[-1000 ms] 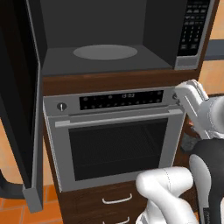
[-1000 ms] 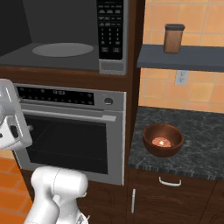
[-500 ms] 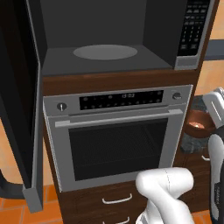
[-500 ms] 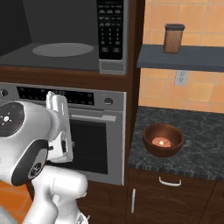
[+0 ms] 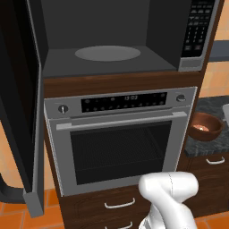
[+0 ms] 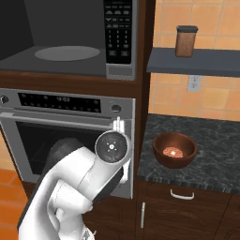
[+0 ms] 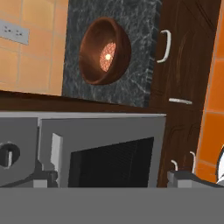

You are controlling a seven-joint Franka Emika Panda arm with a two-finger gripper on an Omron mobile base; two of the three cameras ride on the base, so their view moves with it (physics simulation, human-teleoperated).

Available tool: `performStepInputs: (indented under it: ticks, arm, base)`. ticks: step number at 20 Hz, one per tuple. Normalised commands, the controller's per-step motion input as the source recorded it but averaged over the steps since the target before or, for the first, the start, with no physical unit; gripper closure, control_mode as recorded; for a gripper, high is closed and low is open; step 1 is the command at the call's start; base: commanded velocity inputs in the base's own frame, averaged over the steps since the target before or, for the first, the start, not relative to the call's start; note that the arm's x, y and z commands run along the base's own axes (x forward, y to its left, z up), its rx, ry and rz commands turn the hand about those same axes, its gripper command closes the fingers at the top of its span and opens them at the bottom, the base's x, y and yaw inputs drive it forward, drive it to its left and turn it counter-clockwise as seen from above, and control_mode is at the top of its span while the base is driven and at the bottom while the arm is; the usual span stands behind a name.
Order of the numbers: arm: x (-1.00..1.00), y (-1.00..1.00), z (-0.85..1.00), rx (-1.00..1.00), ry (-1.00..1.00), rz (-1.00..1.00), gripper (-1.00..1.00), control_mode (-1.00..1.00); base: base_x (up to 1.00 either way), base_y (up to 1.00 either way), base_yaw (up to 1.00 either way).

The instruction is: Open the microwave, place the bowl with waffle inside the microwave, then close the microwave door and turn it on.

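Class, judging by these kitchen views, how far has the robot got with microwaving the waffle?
Done: the black-windowed microwave door hangs open, grey turntable bare. In hand: the open gripper faces the reddish-brown wooden bowl on the dark speckled counter, not touching it. Left: grasping, loading, closing, starting.

Microwave keypad [image 6: 118, 33]: rows of small pale marks on black keys; none legible from either base view.
Oven display strip [image 5: 131, 97]: pale digits at its centre, too small to read with certainty.
Oven knobs [image 5: 63, 108]: no readable markings.
Jar on shelf [image 6: 186, 41]: no label visible.
Bowl [image 6: 174, 149]: unmarked.
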Motion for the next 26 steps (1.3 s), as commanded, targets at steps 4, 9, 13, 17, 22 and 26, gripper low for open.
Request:
performStepInputs:
  ticks: [4, 9, 13, 17, 22, 26]
  arm:
    - [0.77, -1.0, -0.69, 0.2, 0.01, 0.0, -1.0, -1.0]
    - [0.8, -1.0, -0.59, 0.12, 0.09, 0.0, -1.0, -1.0]
    - [0.61, -1.0, -0.48, 0.03, 0.1, 0.0, -1.0, -1.0]
    - [0.04, -0.57, -0.13, 0.04, 0.03, 0.0, -1.0, -1.0]
    - [0.1, -0.28, -0.05, 0.01, 0.04, 0.0, -1.0, -1.0]
    - [0.17, -0.11, -0.06, 0.0, 0.05, 0.0, -1.0, -1.0]
  base:
    - [0.0, 0.0, 0.0]
    - [0.0, 0.0, 0.0]
    - [0.0, 0.0, 0.0]
    - [0.0, 0.0, 0.0]
    - [0.0, 0.0, 0.0]
    - [0.0, 0.0, 0.0]
